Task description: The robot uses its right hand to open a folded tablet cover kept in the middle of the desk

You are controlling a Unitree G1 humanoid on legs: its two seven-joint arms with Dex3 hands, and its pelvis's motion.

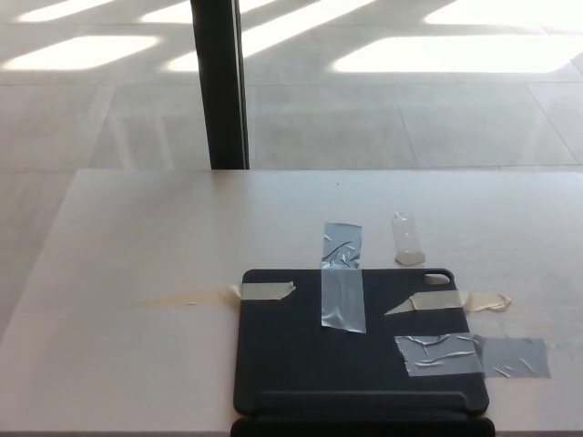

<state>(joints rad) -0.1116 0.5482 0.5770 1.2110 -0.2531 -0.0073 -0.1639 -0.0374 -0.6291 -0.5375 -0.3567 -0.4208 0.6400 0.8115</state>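
A dark, folded tablet cover [310,355] lies flat on the white desk [155,237], near the front edge and a little right of centre. Strips of grey tape [342,289] and beige tape [266,291] run over its far edge and right side onto the desk. A camera cutout [437,279] shows at its far right corner. A raised dark band [364,401] runs along its near edge. Neither of my hands shows in the head view.
A small clear piece of tape or plastic [407,238] lies on the desk just beyond the cover. A black post [220,84] stands behind the desk's far edge. Beyond lies a tiled floor [410,109] with bright sun patches.
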